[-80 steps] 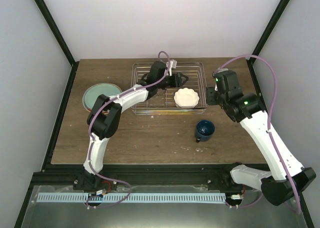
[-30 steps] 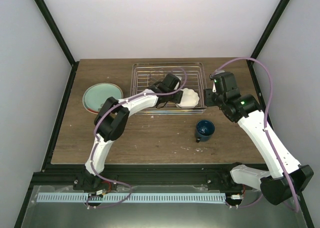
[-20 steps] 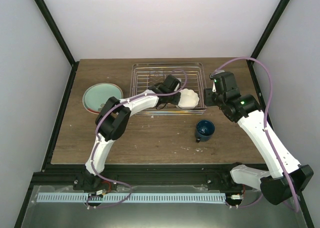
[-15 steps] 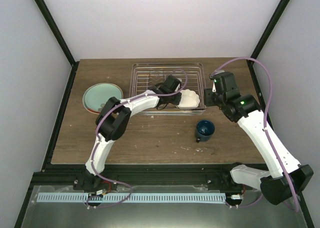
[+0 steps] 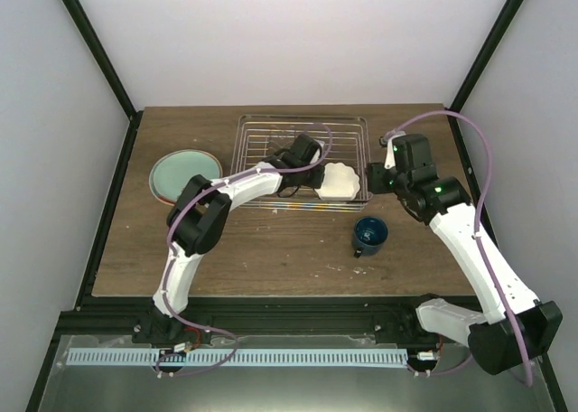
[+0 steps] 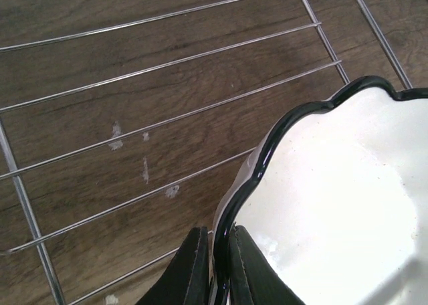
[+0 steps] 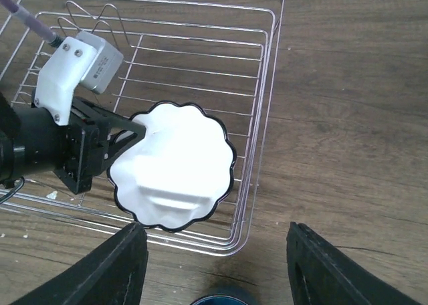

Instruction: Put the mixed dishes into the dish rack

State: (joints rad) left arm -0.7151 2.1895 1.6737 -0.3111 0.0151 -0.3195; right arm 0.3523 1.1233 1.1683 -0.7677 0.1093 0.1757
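Your left pincer (image 6: 215, 243) has just closed. A second ago its jaws stood apart at the white scalloped dish (image 7: 175, 174); now they are clamped on the dish's dark rim, one finger inside and one outside. The dish itself has barely shifted and lies in the near right corner of the rack (image 5: 271, 127), on the wires rather than between the tines. You seem to have a firm hold, so my guess is the next step is to stand the dish up or reseat it.

Your right pincer (image 7: 215, 233) has edged a little closer to the rack's right side. It hangs there with jaws apart, holding nothing.

Still to load are the mug (image 5: 369, 234), on the tabletop (image 5: 271, 249) in front of the rack's right corner, and the plates (image 5: 184, 176) near the left edge.
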